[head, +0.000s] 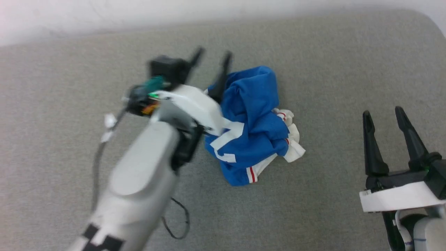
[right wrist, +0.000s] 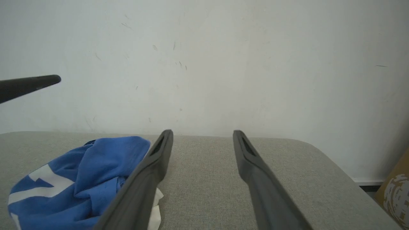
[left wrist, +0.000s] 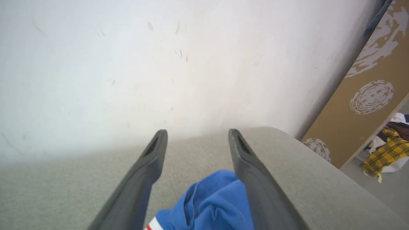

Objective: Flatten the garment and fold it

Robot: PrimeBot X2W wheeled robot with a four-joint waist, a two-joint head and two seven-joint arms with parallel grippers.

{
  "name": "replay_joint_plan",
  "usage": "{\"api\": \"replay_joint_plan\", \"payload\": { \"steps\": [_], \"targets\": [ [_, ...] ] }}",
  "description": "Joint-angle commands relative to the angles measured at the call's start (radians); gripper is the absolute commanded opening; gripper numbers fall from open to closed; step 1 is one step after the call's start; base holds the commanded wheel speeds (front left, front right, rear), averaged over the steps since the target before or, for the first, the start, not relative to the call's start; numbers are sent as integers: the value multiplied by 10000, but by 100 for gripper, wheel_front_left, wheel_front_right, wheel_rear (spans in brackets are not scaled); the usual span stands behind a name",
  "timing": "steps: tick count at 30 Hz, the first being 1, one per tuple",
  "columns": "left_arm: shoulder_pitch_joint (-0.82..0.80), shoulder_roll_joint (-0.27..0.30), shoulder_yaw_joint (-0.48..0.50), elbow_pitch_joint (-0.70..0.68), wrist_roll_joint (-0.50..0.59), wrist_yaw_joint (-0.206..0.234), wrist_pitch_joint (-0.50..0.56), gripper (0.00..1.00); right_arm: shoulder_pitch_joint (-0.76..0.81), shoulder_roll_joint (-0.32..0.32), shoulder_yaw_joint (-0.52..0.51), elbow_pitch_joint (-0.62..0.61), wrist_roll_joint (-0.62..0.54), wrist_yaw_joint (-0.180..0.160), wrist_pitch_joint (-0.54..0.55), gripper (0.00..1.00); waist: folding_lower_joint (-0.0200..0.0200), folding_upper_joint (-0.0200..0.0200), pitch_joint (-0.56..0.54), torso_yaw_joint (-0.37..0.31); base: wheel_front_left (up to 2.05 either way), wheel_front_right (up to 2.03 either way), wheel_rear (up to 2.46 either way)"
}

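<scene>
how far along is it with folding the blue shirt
Nothing looks done yet: the garment lies bunched in a heap on the grey surface. In hand: the left tool hovers open over the heap's far edge, gripping nothing; the right tool stands open, apart to the side. Remaining: spreading it flat and every fold.

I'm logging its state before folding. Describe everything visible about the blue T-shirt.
The royal-blue soft jersey T-shirt lies crumpled in a loose heap, not flattened, on the grey woven padded surface. Large white lettering shows on its near-left folds; white sleeve fabric with red-and-white stripe trim pokes out at its right and near edges. The left gripper hovers at its far-left edge, jaws open; it is not touching the shirt.
</scene>
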Motion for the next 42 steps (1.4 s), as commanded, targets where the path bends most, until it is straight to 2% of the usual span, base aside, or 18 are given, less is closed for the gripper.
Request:
{"api": "replay_joint_plan", "payload": {
  "steps": [1, 4, 6, 10, 14, 18, 20, 26, 32, 42],
  "targets": [
    [302, 530, 266, -634, 80, 271, -290, 100, 177, 33, -34, -20, -22, -19, 33, 100, -1, -1, -617, 386, 0, 0, 0],
    [1237, 1467, 703, -2299, 451, 878, -765, 100, 363, 33, -73, -70, 2, -19, 103, 100, -1, -1, -840, 451, 0, 0, 0],
    [2121, 2101, 960, -3434, 845, 1444, -1009, 100, 494, 33, -113, -93, 23, -19, 111, 100, -1, -1, -929, 483, 0, 0, 0],
    [4238, 3002, 1361, -5366, 1559, 2590, -1420, 100, 738, 33, -165, -120, 71, -19, 131, 100, -1, -1, -1006, 498, 0, 0, 0],
    [6143, 3333, 1773, -6425, 2154, 3606, -1998, 100, 966, 34, -246, -151, 99, -19, 173, 100, -1, -1, -1045, 579, 0, 0, 0],
    [7459, 3564, 1872, -6646, 2837, 4140, -2220, 100, 1180, 34, -234, -98, 81, -19, 259, 100, -1, -1, -1091, 645, 0, 0, 0],
    [7907, 3491, 1867, -6691, 3070, 4365, -2263, 100, 1304, 34, -223, -9, 81, -19, 303, 100, -1, -1, -1112, 658, 0, 0, 0],
    [8473, 2896, 1943, -6798, 3022, 4226, -2294, 100, 1563, 34, -252, 304, 256, -19, 342, 100, -1, -1, -1021, 833, 0, 0, 0],
    [8241, 2588, 2112, -6756, 3117, 3867, -2296, 100, 790, -23, 202, 330, -123, -19, 983, 100, -1, -1, -832, 958, 0, 0, 0],
    [7760, 1954, 2085, -6481, 3250, 3293, -2297, 100, -509, -2148, 1674, 1560, 497, -19, 4932, 100, -1, -1, -170, 1682, 0, 0, 0]
  ]
}}
